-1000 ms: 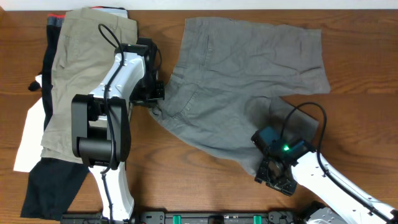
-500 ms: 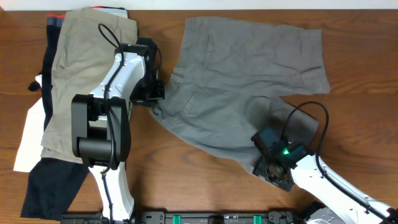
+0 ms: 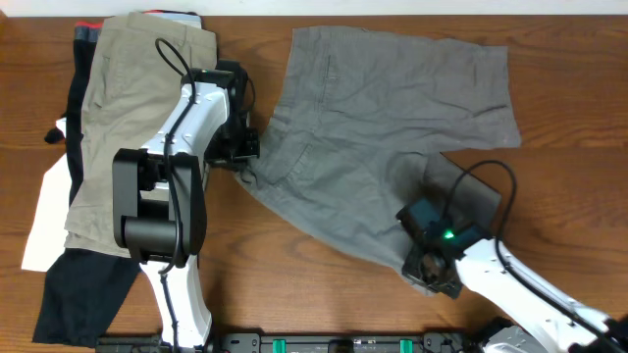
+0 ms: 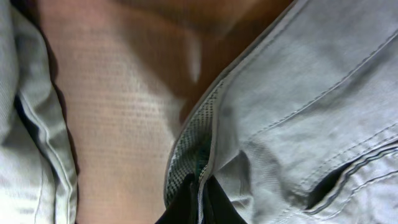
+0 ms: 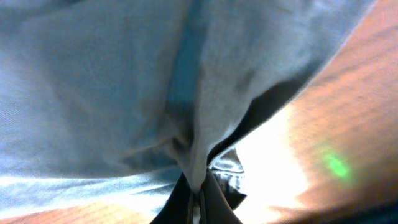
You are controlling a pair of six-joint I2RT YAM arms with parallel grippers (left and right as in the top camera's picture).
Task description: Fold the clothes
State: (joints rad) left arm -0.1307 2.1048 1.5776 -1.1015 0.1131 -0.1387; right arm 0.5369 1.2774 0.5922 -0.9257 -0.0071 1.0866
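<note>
The clothes, a pair of wrinkled grey shorts (image 3: 383, 108), lie spread over the middle and right of the table. My left gripper (image 3: 250, 149) is shut on their waistband edge at the left side; in the left wrist view the checked inner band (image 4: 193, 149) runs down into my left gripper (image 4: 202, 202). My right gripper (image 3: 424, 267) is shut on the lower hem of a leg near the front. The right wrist view shows a pinched ridge of the grey fabric (image 5: 199, 124) drawn into my right gripper (image 5: 196, 202).
Khaki-tan shorts (image 3: 132, 108) lie on a pile at the left, over white (image 3: 44, 221) and black (image 3: 74, 294) garments. Bare wooden table (image 3: 569, 196) shows to the right of the grey shorts and along the front.
My right gripper has lowered slightly onto the hem and closed on it. The left gripper has held still on the waistband.
</note>
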